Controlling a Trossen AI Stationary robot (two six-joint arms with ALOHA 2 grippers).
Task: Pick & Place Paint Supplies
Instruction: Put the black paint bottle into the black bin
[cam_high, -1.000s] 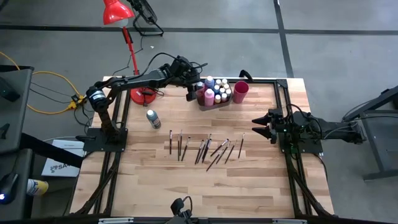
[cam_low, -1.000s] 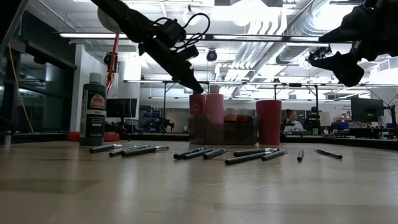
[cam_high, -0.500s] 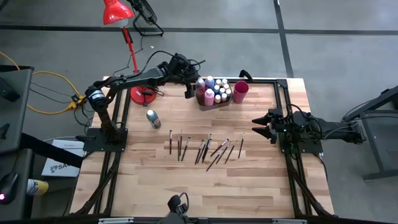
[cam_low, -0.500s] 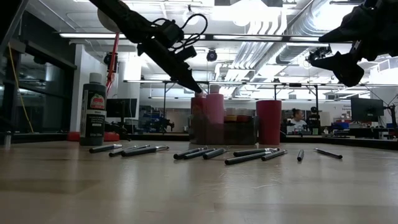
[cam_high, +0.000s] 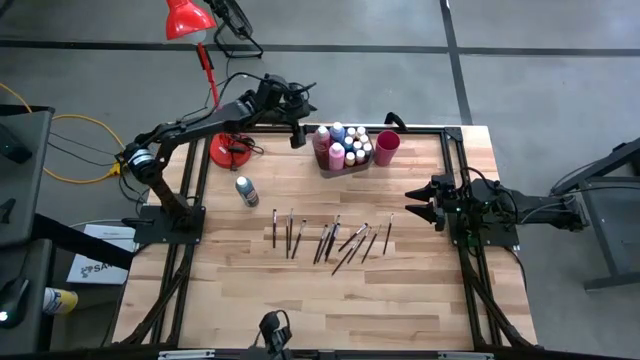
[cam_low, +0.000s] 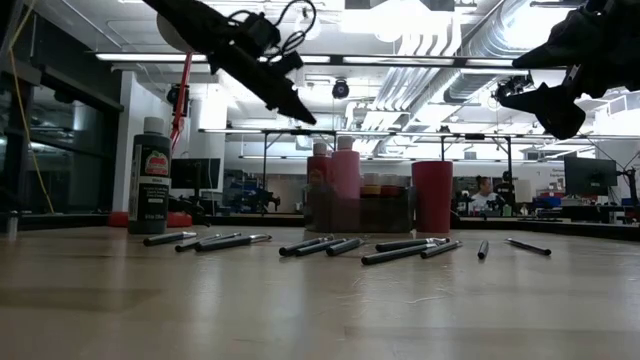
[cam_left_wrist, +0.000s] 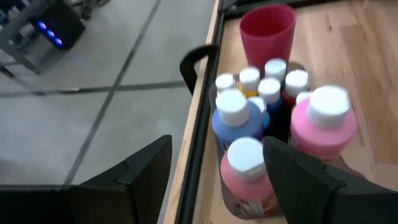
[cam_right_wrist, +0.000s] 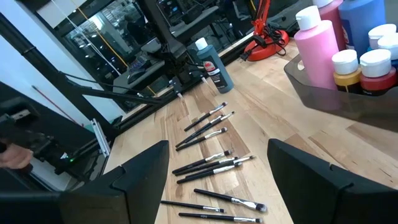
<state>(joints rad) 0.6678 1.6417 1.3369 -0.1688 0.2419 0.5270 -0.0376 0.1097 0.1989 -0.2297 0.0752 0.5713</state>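
Several paint bottles stand upright in a dark bin (cam_high: 346, 160) at the table's far middle, among them a blue one (cam_left_wrist: 235, 124), a pink one (cam_left_wrist: 323, 124) and a salmon one (cam_left_wrist: 245, 177). A dark bottle (cam_high: 245, 190) stands alone on the wood at the left. Several thin brushes (cam_high: 330, 240) lie flat in a row at mid-table. My left gripper (cam_high: 297, 133) hangs open in the air above and left of the bin (cam_low: 300, 112), touching nothing. My right gripper (cam_high: 414, 205) waits open at the right, raised off the table.
A red cup (cam_high: 388, 147) stands right of the bin. A red lamp's base (cam_high: 232, 150) sits at the far left edge, its shade (cam_high: 185, 20) beyond the table. Bare wood spreads in front of the brushes. People show far off in the room behind (cam_low: 485, 190).
My left gripper has risen from the top of the bottle at the bin's left corner and drawn back toward the table's far left. The bottles stay upright in the bin.
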